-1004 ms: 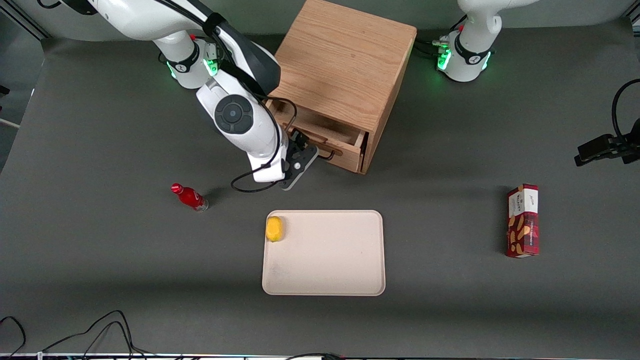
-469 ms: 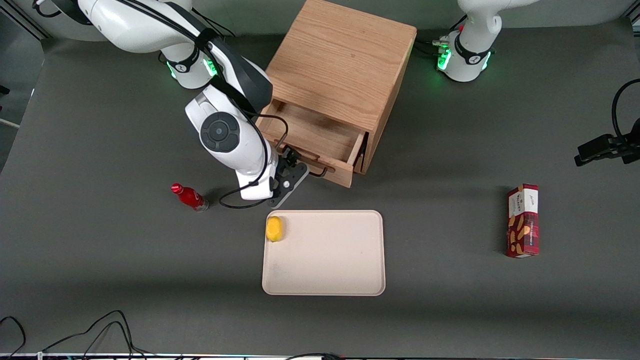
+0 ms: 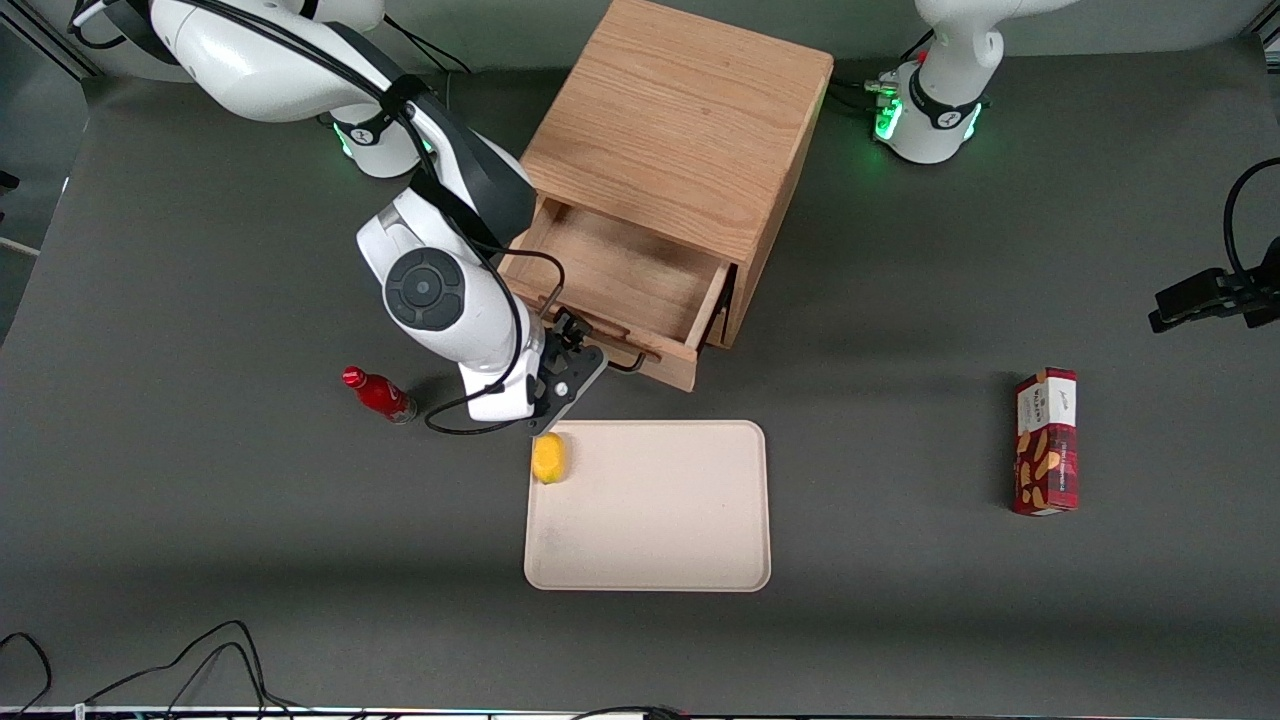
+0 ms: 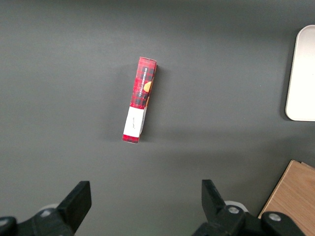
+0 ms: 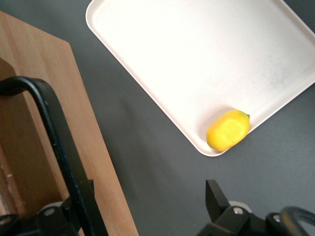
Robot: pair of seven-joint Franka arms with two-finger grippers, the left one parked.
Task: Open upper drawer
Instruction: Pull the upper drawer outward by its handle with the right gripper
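Hooking the black handle (image 3: pixel 628 362), the end effector (image 3: pixel 572 352) has its fingers spread, one finger (image 5: pixel 74 206) against the wire loop, none pinching it. The upper drawer (image 3: pixel 612 283) stands well out of the oak cabinet (image 3: pixel 680 120), so the opening looks nearly done. The right wrist view shows the open fingers; the front view shows the drawer's bare tray and the lemon (image 3: pixel 548 458) on the table's tray (image 3: pixel 660 520).

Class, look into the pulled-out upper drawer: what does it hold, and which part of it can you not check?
The upper drawer shows only bare wooden floor. The cabinet top covers its rearmost part, and the right arm hides one front corner, where the gripper is at the handle.
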